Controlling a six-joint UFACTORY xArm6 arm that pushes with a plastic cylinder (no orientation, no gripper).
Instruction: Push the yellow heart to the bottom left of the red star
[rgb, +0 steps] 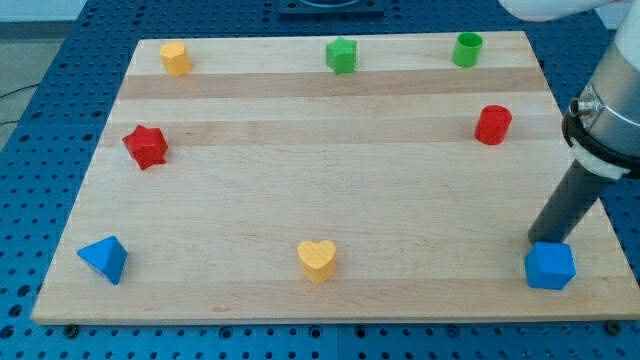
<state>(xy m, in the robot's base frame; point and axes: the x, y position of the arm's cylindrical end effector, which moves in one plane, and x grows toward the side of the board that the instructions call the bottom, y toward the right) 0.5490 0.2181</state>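
blue block (550, 266) – view's bottom right | my tip (540, 241) touching it | no hand – nothing held

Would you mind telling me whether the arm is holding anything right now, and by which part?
Nothing is held. My tip only pushes; it stands right behind the blue block, touching it, at the view's bottom right, far from the yellow heart.
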